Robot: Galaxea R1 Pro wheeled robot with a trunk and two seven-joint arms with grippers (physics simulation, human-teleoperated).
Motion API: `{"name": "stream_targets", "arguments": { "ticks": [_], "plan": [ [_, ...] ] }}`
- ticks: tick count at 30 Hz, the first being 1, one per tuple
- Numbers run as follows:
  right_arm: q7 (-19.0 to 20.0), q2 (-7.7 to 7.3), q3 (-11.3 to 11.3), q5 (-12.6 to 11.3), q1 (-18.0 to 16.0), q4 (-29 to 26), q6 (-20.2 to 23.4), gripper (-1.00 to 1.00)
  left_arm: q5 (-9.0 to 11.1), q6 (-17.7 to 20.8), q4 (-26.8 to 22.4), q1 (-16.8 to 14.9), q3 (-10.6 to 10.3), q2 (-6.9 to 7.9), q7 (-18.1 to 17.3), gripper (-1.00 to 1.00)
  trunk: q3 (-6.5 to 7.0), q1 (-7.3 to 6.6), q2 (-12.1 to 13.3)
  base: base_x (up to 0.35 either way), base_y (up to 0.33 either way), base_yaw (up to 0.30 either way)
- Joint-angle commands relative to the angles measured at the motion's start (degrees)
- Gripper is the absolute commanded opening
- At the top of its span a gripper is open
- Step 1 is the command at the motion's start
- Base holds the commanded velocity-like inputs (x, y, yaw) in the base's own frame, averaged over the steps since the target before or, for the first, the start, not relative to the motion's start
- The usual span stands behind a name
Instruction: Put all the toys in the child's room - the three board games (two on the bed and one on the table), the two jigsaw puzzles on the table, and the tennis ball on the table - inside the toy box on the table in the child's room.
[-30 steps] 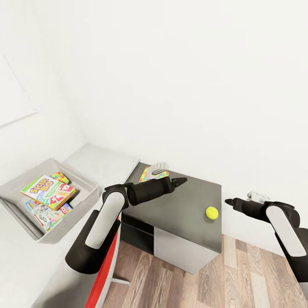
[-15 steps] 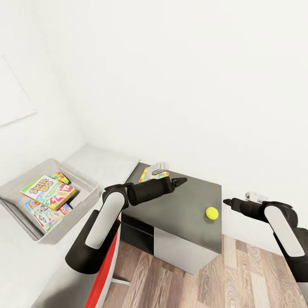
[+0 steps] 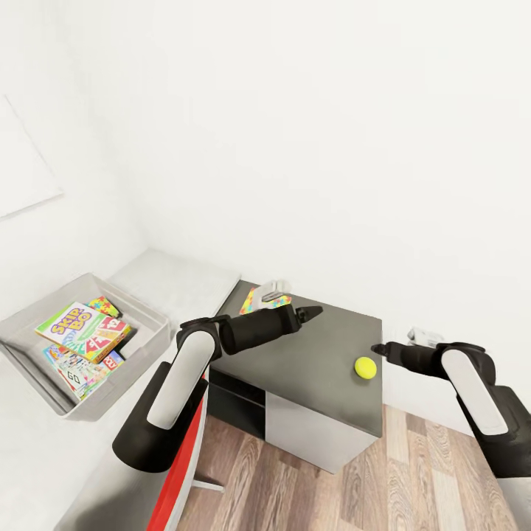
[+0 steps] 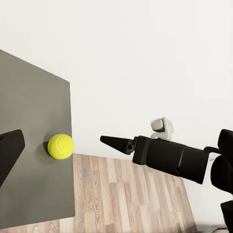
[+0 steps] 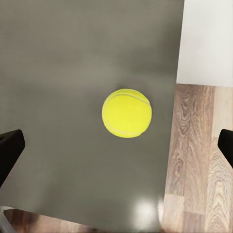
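right tool (image 3: 377, 349) spread wide | moved closer to tennis ball (image 3: 365, 367) | table (image 3: 310, 361)

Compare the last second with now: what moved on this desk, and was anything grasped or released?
Only the right gripper moved, sliding leftward in the head view toward the yellow tennis ball on the dark grey desk wing; nothing was grasped or released. The ball, the left gripper, the multicoloured jigsaw puzzle and the light grey toy box stayed put.
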Motion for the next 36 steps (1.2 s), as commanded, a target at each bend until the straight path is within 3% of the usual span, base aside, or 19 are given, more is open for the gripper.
{"name": "stream_targets", "arguments": {
  "ticks": [1, 9, 18, 27, 36],
  "plan": [
    [-0.6, 0.07, 0.2, -0.5, -0.2, 0.1, 0.2, 1.00, 0.6, 0.1, -0.1, -0.1, 0.0, -0.02, 0.6, 1.00, -0.11, 0.03, -0.1, 0.000, 0.000, 0.000],
    [-0.8, 0.37, 0.3, -0.2, -0.7, 0.5, 0.2, 1.00, 0.6, 0.1, -0.1, -0.1, 0.0, 0.04, 0.5, 1.00, -0.11, 0.03, -0.1, 0.000, 0.000, 0.000],
    [-0.8, 0.57, 0.3, 2.3, -1.7, 0.8, 0.2, 1.00, 0.6, 0.2, -0.1, -0.1, 0.0, 0.06, 0.4, 1.00, -0.35, 0.03, -0.1, 0.000, 0.000, 0.000],
    [-0.7, 1.02, 0.4, 3.5, -5.3, 6.1, -0.1, 1.00, 0.6, 0.2, -0.1, -0.1, 0.0, 0.07, 0.3, 1.00, -1.05, 0.03, -0.1, 0.000, 0.000, 0.000],
    [-0.4, 1.11, 0.3, 3.7, -6.6, 8.0, -0.2, 1.00, 0.6, 0.2, -0.1, -0.1, 0.0, 0.07, 0.2, 1.00, -1.86, 0.03, -0.1, 0.000, 0.000, 0.000]
  ]
}}
